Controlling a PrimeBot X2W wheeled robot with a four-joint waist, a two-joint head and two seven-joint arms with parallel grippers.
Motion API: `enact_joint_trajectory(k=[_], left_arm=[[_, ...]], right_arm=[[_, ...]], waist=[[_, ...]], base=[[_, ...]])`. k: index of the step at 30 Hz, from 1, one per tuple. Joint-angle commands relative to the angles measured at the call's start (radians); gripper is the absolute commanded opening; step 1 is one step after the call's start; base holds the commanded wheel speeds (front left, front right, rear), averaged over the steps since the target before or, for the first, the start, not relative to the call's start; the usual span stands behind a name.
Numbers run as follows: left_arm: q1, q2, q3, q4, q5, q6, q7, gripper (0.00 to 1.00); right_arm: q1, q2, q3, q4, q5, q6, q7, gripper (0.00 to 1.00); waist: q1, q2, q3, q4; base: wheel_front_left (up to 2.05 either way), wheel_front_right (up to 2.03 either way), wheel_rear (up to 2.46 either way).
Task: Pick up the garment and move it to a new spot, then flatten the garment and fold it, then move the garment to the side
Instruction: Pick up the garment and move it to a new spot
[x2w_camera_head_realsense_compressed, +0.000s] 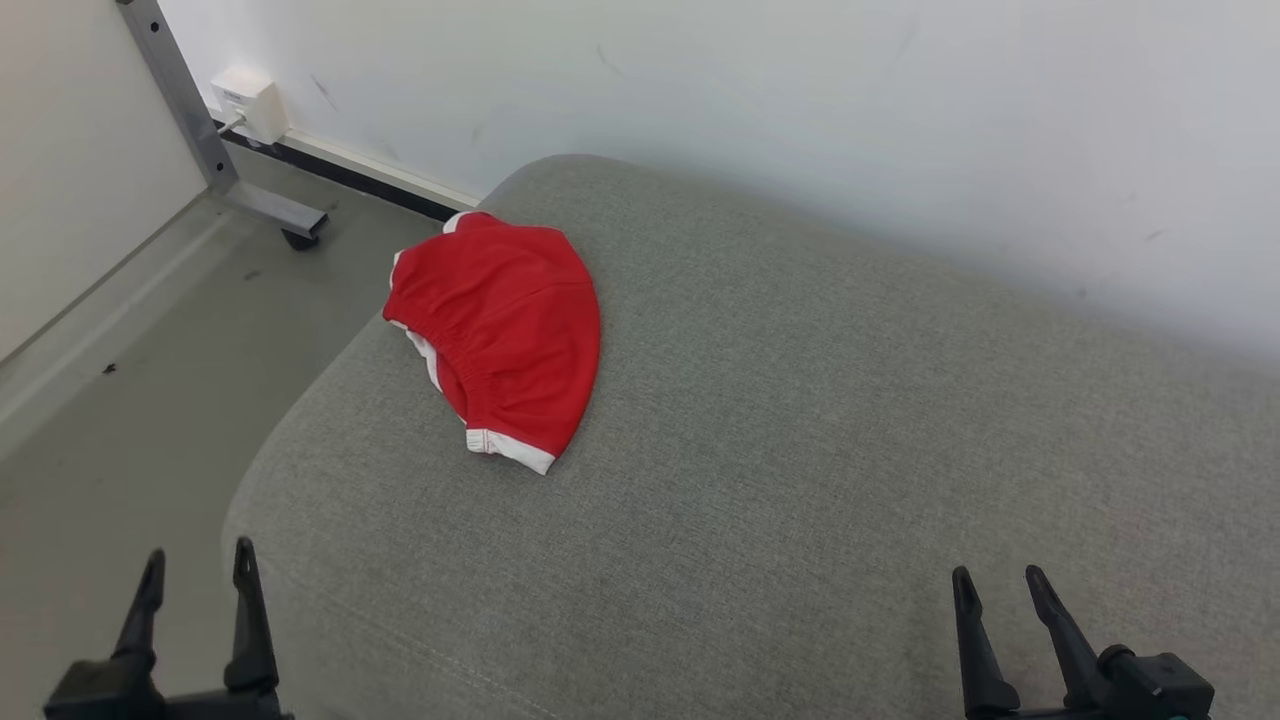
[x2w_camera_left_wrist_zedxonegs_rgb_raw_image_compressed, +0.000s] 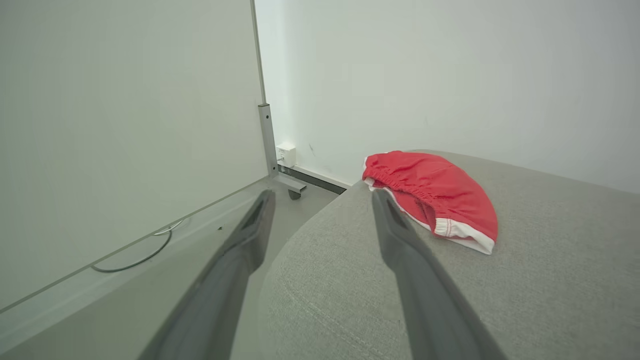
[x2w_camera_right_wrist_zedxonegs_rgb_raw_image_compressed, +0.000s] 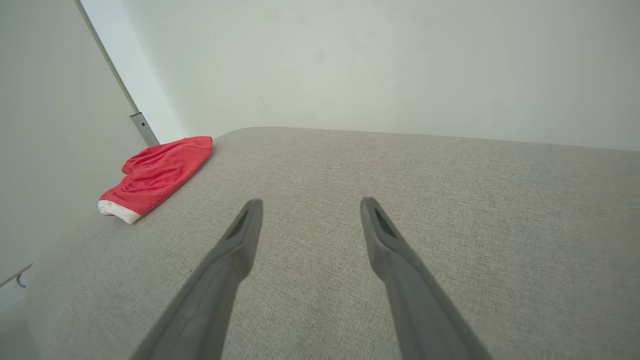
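Lying near the far left corner of a grey upholstered cushion (x2w_camera_head_realsense_compressed: 800, 450), the red garment (x2w_camera_head_realsense_compressed: 505, 335) is seen bunched into a rounded heap, close to the cushion's left edge. A gathered elastic band is shown along its left side, and white trim is visible at its near corner and at its far end. No part of it is touched by either gripper.

The rest of the cushion is spread to the right and toward the robot. A white wall (x2w_camera_head_realsense_compressed: 800, 100) is met by its far side, and a grey floor (x2w_camera_head_realsense_compressed: 150, 400) is seen beyond its left edge. On that floor a metal frame leg (x2w_camera_head_realsense_compressed: 200, 130) with a dark caster is placed by the wall, beside a small white box (x2w_camera_head_realsense_compressed: 250, 100) fixed low on the wall.

The left gripper (x2w_camera_head_realsense_compressed: 199, 552) is held at the near left, well apart from the garment, with its fingers spread wide and nothing between them; from its wrist, one finger is seen over the floor and the other over the cushion's edge. The right gripper (x2w_camera_head_realsense_compressed: 998, 574) is held over the near right of the cushion, likewise spread wide and with nothing grasped.
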Motion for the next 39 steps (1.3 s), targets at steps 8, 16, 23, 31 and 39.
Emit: enact_joint_trajectory(k=[8, 16, 23, 31, 39], left_arm=[[-0.236, 0.055, 0.018, 0.05, -0.053, -0.023, 0.015, 1.0], [-0.473, 0.115, 0.066, 0.116, -0.106, -0.02, 0.036, 1.0], [-0.615, 0.182, 0.092, 0.22, -0.13, -0.016, 0.063, 1.0], [-0.694, 0.238, 0.087, 0.368, -0.153, -0.031, 0.125, 1.0], [-0.735, 0.256, 0.082, 0.522, -0.176, -0.038, 0.19, 1.0]], right_arm=[[-0.021, -0.031, -0.026, -0.054, -0.025, 0.0, 0.019, 1.0], [-0.077, -0.056, -0.058, -0.115, -0.039, 0.0, 0.044, 1.0], [-0.111, -0.062, -0.106, -0.16, -0.046, 0.0, 0.05, 1.0], [-0.14, -0.052, -0.112, -0.183, -0.056, 0.0, 0.058, 1.0], [-0.159, -0.054, -0.119, -0.184, -0.064, 0.0, 0.066, 1.0]], waist=[[-0.0001, -0.0001, 0.09, -0.141], [-0.0001, -0.0001, 0.226, -0.304], [-0.0001, -0.0001, 0.328, -0.412], [-0.0001, -0.0001, 0.395, -0.455], [-0.0001, -0.0001, 0.405, -0.465]], base=[[0.0, 0.0, 0.0], [0.0, 0.0, 0.0], [0.0, 0.0, 0.0], [0.0, 0.0, 0.0], [0.0, 0.0, 0.0]])
